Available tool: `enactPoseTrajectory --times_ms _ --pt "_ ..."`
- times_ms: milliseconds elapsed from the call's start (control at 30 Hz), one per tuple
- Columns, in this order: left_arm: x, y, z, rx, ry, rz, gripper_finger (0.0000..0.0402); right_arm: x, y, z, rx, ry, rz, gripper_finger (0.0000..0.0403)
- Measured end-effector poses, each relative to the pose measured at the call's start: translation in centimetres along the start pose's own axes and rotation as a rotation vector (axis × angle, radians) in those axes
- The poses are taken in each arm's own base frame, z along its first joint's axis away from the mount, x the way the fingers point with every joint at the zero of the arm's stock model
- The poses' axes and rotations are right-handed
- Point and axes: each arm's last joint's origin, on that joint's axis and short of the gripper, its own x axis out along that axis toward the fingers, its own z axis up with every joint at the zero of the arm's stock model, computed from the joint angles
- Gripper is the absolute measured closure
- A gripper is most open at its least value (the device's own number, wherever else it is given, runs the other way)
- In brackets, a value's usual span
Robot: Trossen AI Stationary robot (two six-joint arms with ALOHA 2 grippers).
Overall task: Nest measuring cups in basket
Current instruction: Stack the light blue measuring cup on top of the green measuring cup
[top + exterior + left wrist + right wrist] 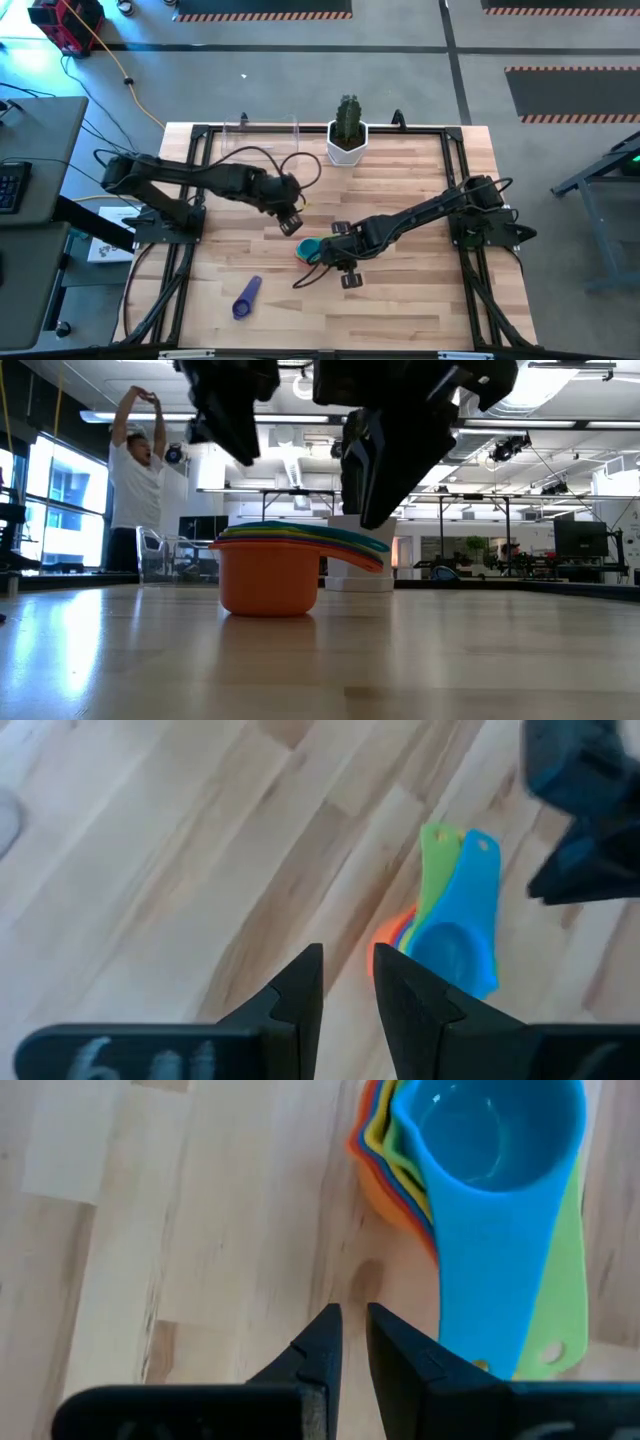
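Note:
A nested stack of measuring cups (308, 250) stands on the table on its orange bottom cup (268, 582). A blue cup (480, 1170) sits on top, and the handles (350, 548) fan out to one side. A lone purple cup (247, 297) lies nearer the near edge. The clear basket (262, 135) stands at the far edge, left of the cactus pot. My left gripper (291, 221) hovers part open, just far-left of the stack (450, 925). My right gripper (346, 268) is slightly open beside the handles, on the stack's right.
A white pot with a green cactus (347, 135) stands at the far edge, right of the basket. Bare wood (420, 300) lies near and right of the stack. A person (135, 470) stands in the room beyond the table.

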Motion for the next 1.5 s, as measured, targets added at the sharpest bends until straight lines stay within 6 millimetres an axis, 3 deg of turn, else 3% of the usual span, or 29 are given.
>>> enactPoseTrajectory --times_ms 333,667,1100,1500 --pt "5.4 1.5 1.2 0.073 0.150 -0.029 0.0321 1.0 -0.1 -0.3 0.119 -0.008 -0.012 0.0361" --pt "10.1 1.4 1.3 0.110 0.240 -0.112 0.0321 2.9 -0.7 -0.7 0.265 0.030 -0.090 0.0361" --pt "11.4 0.6 1.2 0.166 0.233 -0.188 0.0321 3.0 -2.6 -0.7 0.391 0.043 -0.126 0.0361" --pt "11.3 0.3 1.2 0.195 0.241 -0.245 0.0321 2.9 -2.6 -0.6 0.456 0.033 -0.118 0.0362"
